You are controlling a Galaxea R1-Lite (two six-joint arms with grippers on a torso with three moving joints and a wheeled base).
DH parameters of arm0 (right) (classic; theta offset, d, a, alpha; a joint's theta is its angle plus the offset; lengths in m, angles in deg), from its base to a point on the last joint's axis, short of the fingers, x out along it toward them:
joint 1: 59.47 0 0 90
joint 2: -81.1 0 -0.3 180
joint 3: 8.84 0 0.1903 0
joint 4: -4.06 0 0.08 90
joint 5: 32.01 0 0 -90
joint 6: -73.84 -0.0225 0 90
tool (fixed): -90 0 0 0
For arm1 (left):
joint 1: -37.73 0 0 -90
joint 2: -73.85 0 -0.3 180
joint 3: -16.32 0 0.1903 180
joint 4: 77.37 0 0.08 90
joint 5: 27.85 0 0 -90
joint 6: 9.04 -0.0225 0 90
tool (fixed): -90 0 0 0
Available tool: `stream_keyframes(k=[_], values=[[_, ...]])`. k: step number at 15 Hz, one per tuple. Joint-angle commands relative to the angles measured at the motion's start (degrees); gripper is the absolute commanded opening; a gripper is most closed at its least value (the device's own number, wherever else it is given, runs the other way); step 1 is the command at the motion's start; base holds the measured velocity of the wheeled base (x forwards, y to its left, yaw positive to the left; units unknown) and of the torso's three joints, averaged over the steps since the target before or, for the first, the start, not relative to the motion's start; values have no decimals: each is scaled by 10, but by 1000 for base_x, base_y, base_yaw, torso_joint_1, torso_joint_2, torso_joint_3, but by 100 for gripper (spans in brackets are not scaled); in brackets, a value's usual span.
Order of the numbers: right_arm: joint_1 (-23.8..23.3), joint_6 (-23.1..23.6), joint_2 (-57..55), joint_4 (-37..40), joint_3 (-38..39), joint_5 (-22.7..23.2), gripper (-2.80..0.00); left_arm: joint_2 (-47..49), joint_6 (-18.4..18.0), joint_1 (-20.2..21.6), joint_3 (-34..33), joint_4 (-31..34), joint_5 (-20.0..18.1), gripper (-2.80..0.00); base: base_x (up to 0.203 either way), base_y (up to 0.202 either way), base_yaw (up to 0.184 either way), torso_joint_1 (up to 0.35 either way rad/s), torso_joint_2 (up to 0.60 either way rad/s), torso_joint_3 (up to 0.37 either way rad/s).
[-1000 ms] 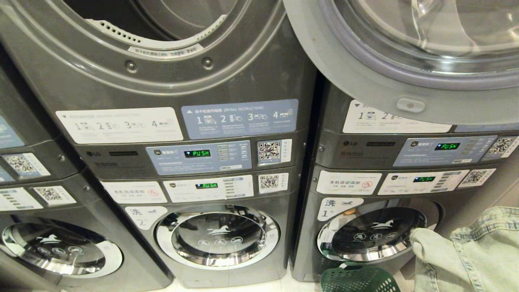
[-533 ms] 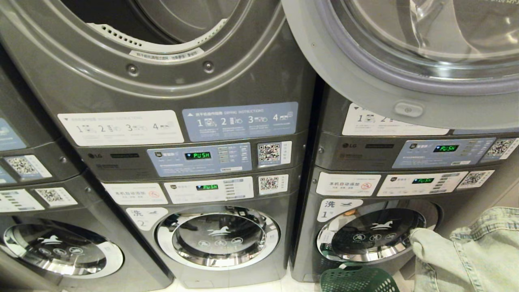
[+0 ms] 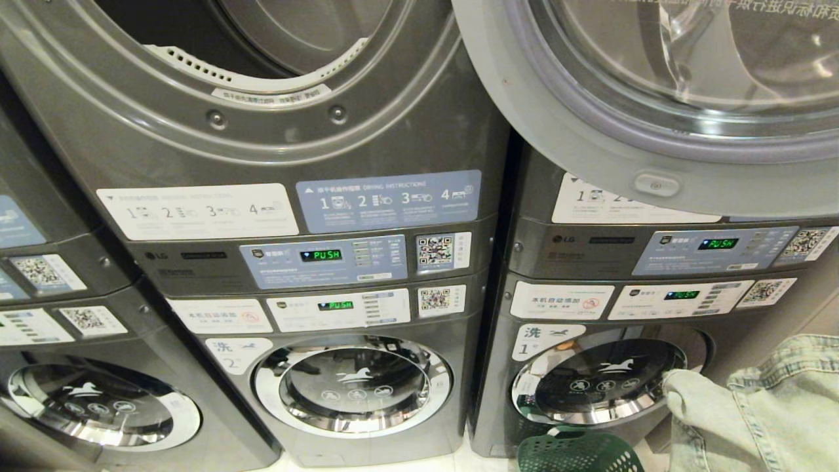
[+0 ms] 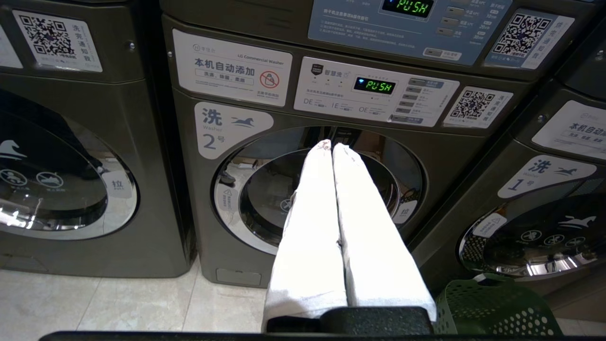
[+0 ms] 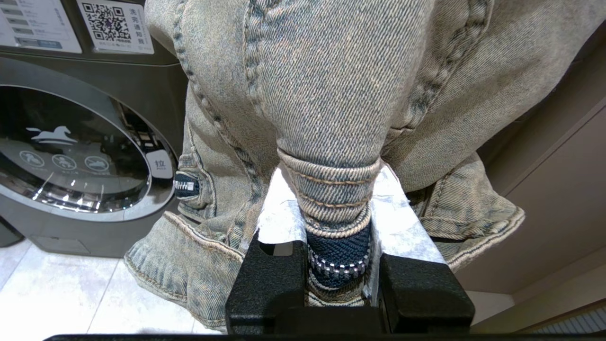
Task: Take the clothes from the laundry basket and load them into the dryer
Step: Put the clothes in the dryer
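Denim fills the right wrist view: the right pincer (image 5: pixel 338 222) is clamped on a thick seam of the faded jeans (image 5: pixel 331 85), whose folds hang over the fingers and block most of what lies beyond. In the head view the same jeans (image 3: pixel 767 406) bulge in at the lower right corner, just right of the green laundry basket (image 3: pixel 577 452) on the pale tiled floor (image 3: pixel 459 459) at the bottom edge. The left pincer (image 4: pixel 337 199) holds nothing, its white-wrapped fingers (image 4: pixel 312 227) pressed together and pointing at the round door of washer 2 (image 4: pixel 322 189). Behind basket and jeans stand the grey stacked machines, green displays lit. Farthest up, the dryer opening (image 3: pixel 262 39) gapes dark at upper left, and its door (image 3: pixel 655 105), swung open, covers the upper right of the frame.
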Motion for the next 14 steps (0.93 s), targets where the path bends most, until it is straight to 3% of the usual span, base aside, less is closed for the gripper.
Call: stream_keyframes(k=[1,14], values=[[0,0,0,0,4,0,-280,1,1,0,-18,0,0,-280,0,0,0,43,-76,-40],[0,0,0,0,4,0,-280,1,1,0,-18,0,0,-280,0,0,0,57,-112,-55]])
